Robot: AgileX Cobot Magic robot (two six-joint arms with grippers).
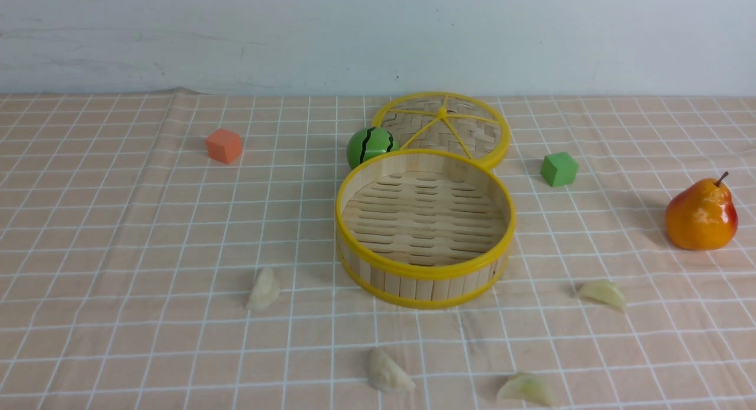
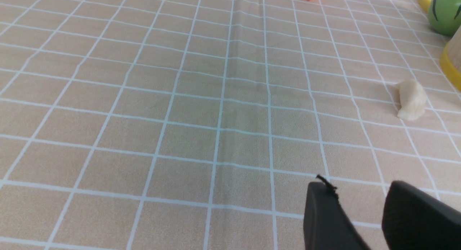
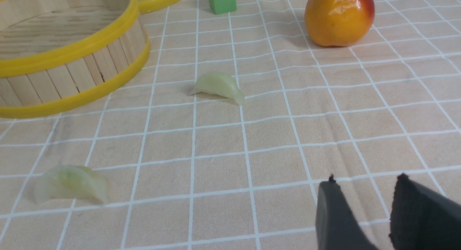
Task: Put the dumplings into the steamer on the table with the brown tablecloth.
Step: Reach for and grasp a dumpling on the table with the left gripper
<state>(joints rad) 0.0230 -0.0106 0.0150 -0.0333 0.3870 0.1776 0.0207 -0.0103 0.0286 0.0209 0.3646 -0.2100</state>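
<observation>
Dumpling (image 1: 263,289) left of steamer (image 1: 413,287): long axis roughly front-to-back (right dumpling (image 1: 602,293) crosswise) | left gripper (image 2: 360,192), right gripper (image 3: 365,185): fingers apart

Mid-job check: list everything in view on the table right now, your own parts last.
steamer: one, bamboo with yellow rims, centre of the cloth, empty
lid: one, woven with yellow rim, flat behind the steamer
cream dumplings: two, on the cloth left of and in front of the steamer
greenish dumplings: two, on the cloth, front right
toy watermelon: one, green with dark stripes, behind the steamer
orange cube: one, far left
green cube: one, right of the lid
pear: one, orange-red, far right
tablecloth: one, light brown, white grid
left gripper, right gripper: black, open, empty
</observation>
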